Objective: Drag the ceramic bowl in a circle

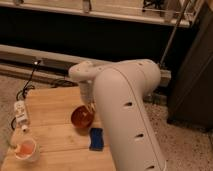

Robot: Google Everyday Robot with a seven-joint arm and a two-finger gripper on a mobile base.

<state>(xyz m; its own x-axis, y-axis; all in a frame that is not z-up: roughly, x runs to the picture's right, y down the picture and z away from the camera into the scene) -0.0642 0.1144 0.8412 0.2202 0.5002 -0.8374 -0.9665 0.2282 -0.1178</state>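
Observation:
The ceramic bowl point(82, 117) is small, round and glossy reddish-brown. It sits on the wooden table point(47, 107), near its middle. My gripper point(90, 107) reaches down at the bowl's far right rim, at the end of the big white arm point(127, 115). The arm hides part of the gripper and the bowl's right side.
A blue sponge point(96, 138) lies just in front of the bowl. A clear cup with orange-pink contents point(26, 149) stands at the front left. A white power strip point(20, 111) lies at the table's left edge. A dark cabinet stands at the right.

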